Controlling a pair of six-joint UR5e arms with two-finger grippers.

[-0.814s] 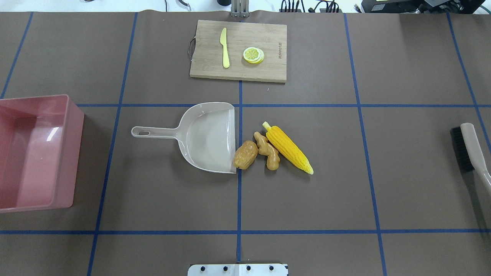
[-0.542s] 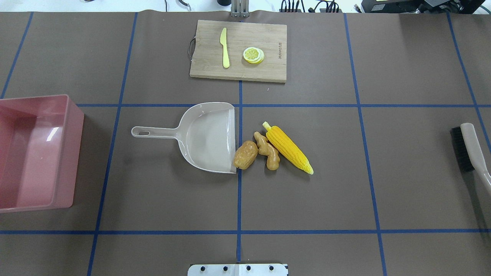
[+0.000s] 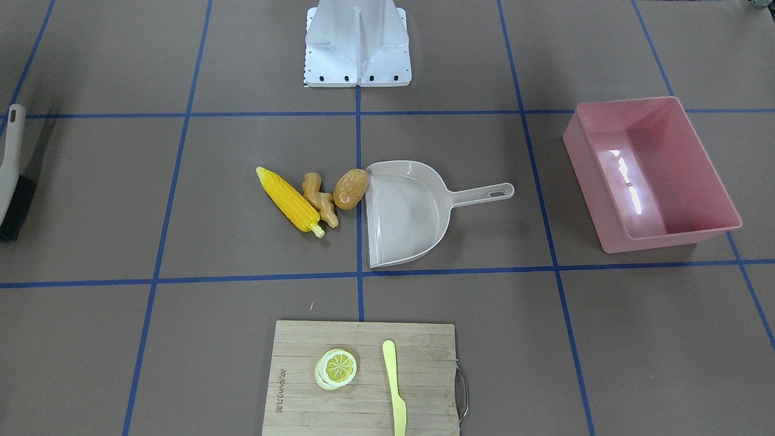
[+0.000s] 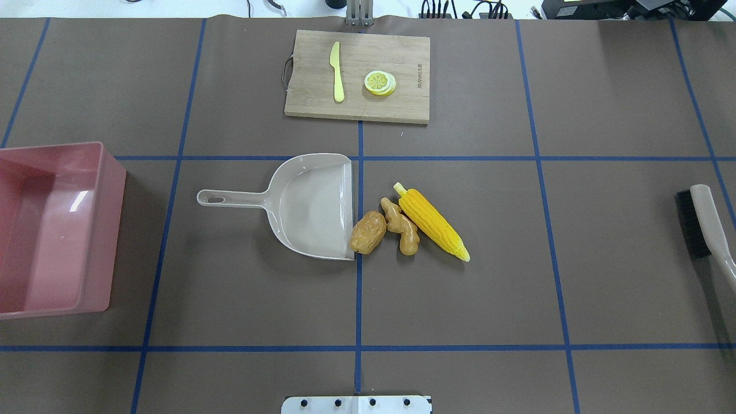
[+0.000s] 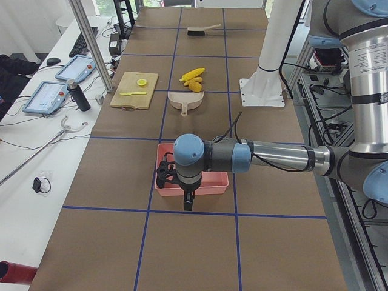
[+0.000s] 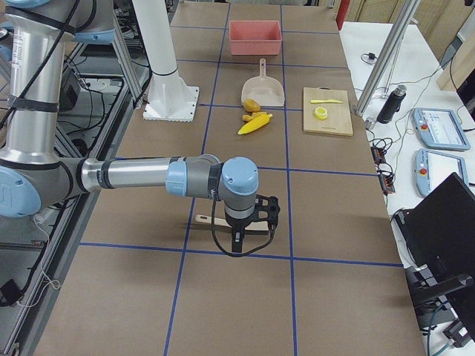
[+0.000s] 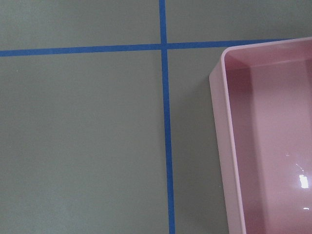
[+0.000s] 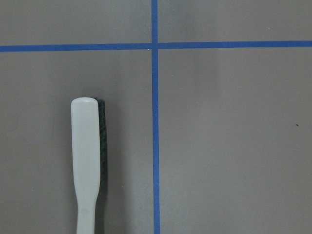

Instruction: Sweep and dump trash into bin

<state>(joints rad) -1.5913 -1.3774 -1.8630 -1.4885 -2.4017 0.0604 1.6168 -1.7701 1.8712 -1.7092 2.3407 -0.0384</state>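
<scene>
The yellow corn cob (image 4: 432,222), the tan ginger root (image 4: 401,226) and the brown potato (image 4: 368,232) lie side by side on the table. The potato touches the open lip of the beige dustpan (image 4: 313,207). The pink bin (image 4: 118,178) stands at the table's left end. My left gripper (image 5: 165,179) hangs to the left of the bin (image 5: 200,189), and my right gripper (image 6: 266,210) hangs to the right of the brush (image 6: 215,219). Both show only in the side views, so I cannot tell whether they are open or shut.
A brush (image 4: 704,224) with black bristles lies at the table's right edge, also in the right wrist view (image 8: 87,156). A wooden cutting board (image 4: 356,75) at the far side carries a yellow knife (image 4: 337,72) and lemon slices (image 4: 380,83). The bin's corner (image 7: 222,122) shows in the left wrist view.
</scene>
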